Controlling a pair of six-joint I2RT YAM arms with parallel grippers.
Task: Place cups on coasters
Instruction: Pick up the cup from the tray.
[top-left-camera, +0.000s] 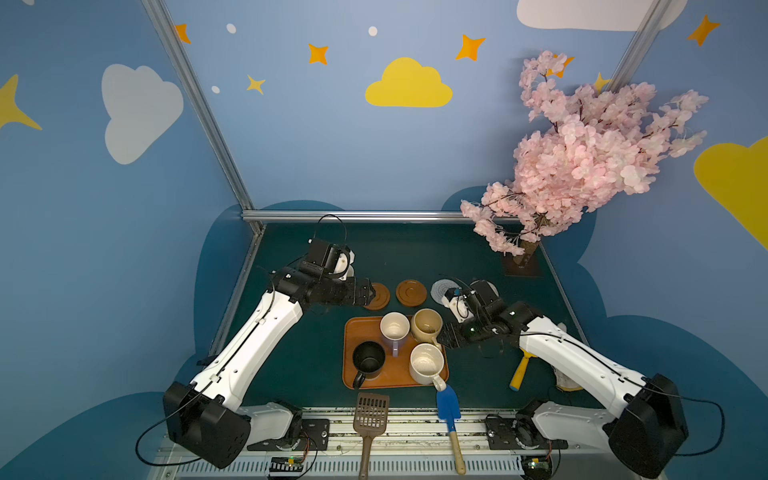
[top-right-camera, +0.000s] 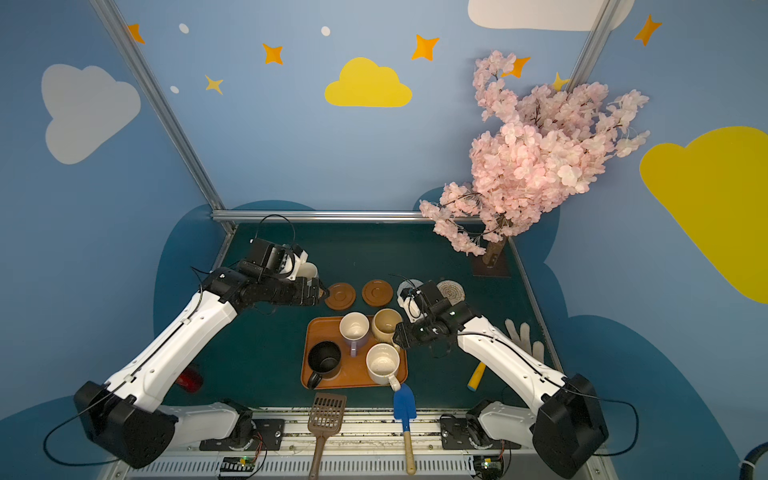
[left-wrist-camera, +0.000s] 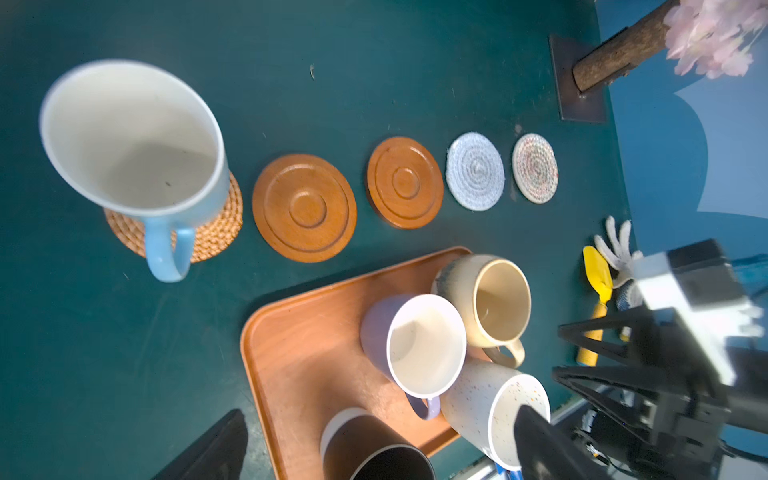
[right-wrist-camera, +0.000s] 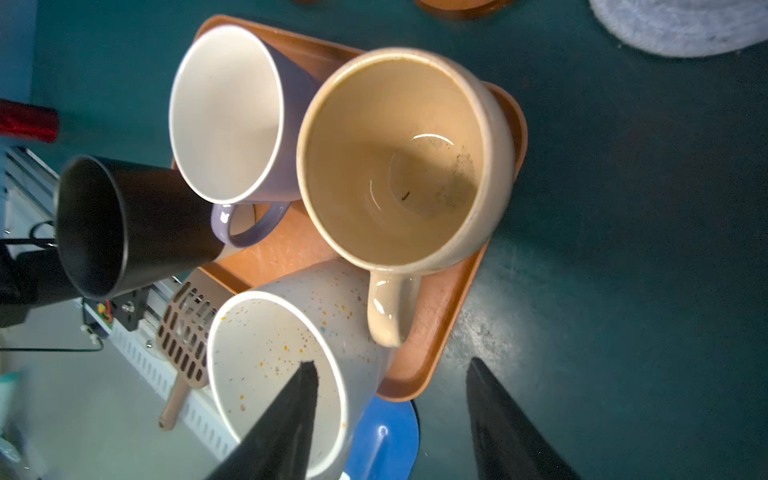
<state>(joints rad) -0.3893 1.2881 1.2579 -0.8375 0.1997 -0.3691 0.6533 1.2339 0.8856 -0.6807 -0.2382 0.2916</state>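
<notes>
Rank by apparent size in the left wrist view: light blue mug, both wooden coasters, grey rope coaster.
1. light blue mug
2. wooden coaster beside the mug
3. farther wooden coaster
4. grey rope coaster
The first two are nearer the camera; the wooden coasters may truly match.

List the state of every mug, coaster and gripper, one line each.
light blue mug, upright on rattan coaster
lavender mug, upright on tray
tan mug, upright on tray
black mug, upright on tray
cream mug, upright on tray
wood coasters, both bare
rope coasters, both bare
left gripper, open, empty
right gripper, jaws apart, empty
</notes>
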